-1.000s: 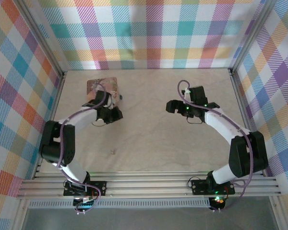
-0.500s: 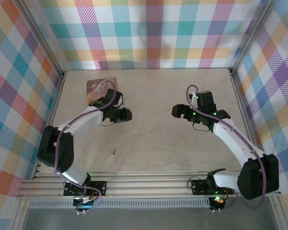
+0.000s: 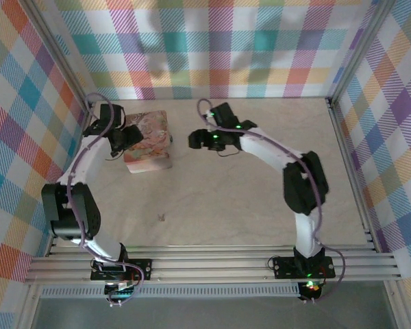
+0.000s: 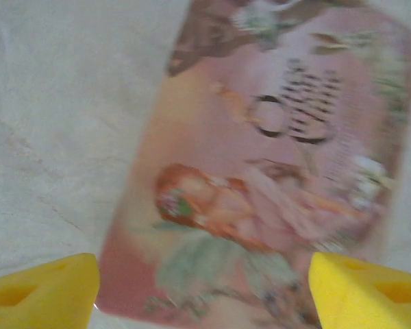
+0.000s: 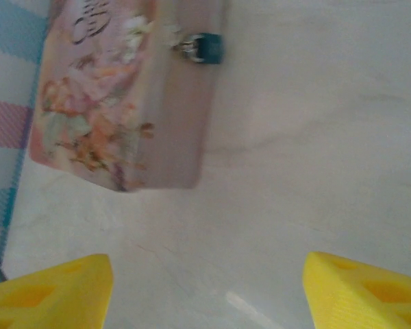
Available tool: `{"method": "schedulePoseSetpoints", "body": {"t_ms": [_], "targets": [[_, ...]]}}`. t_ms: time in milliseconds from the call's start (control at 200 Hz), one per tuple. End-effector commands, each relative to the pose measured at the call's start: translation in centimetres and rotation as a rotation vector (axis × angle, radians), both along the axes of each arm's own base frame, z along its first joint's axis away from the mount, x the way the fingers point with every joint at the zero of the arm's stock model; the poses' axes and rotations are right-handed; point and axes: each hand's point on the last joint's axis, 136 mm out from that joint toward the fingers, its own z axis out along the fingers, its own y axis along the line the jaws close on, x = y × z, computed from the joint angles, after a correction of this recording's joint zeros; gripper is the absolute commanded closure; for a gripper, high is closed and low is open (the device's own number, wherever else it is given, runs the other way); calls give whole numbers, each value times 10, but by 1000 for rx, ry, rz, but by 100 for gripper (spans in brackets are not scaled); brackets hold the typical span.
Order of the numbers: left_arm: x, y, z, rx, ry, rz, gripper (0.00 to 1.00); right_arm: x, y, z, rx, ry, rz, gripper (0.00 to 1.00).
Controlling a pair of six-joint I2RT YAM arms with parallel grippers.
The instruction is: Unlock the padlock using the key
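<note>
The left claw (image 4: 202, 284) is being held open, empty, over the box (image 4: 281, 171). The key (image 3: 162, 217) is being left ungrasped on the table (image 3: 246, 205), the padlock (image 5: 209, 48) untouched on the box's side. The right claw (image 5: 207, 281) is being held open, empty.

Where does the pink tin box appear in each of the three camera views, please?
Top external: pink tin box at the far left of the table.
Left wrist: box across centre and right.
Right wrist: box upper left, padlock at its right edge.
Shared landmark: the pale table.
</note>
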Motion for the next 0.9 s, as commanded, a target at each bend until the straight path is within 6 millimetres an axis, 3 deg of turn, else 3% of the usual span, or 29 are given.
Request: {"method": "schedulePoseSetpoints", "body": {"t_ms": [0, 125, 255, 405, 615, 895], "targets": [[3, 7, -33, -88, 98, 6, 22, -10, 45, -9, 27, 38, 117, 24], [9, 13, -53, -78, 154, -8, 23, -3, 80, -29, 48, 50, 182, 22], [16, 6, -71, -105, 192, -57, 30, 1, 97, -43, 100, 67, 221, 25], [27, -27, -76, -213, 150, -164, 38, -11, 109, -48, 129, 56, 299, 34], [39, -79, -71, -237, 133, -314, 39, -43, 111, -43, 136, 6, 385, 36], [47, -173, -69, -259, 125, -541, 39, -86, 98, -34, 90, -84, 435, 35]]}}
